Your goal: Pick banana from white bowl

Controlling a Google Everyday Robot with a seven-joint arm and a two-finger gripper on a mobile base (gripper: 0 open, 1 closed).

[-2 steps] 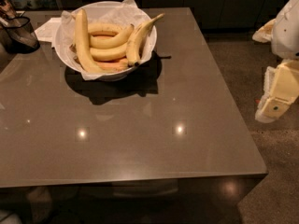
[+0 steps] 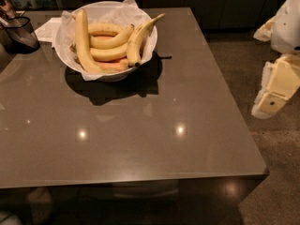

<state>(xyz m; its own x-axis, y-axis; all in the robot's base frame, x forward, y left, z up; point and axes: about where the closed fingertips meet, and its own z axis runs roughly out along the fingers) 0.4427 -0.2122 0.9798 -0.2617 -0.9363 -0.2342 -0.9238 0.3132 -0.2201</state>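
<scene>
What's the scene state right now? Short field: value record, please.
table: dark grey glossy rectangular table
bowl: large round white bowl lined with crumpled white paper, on the table's far left part
contents: several yellow bananas piled in the bowl; the rightmost one's stem pokes over the rim
neighbour: dark mesh basket at the left edge, left of the bowl
claw: cream-coloured claw beyond the table's right edge, over the floor, far from the bowl
task: no banana grasped yet

One camera, raised near the table's (image 2: 140,149) front edge, looks down obliquely; white bowl (image 2: 115,74) far left, gripper (image 2: 274,90) at right edge.
</scene>
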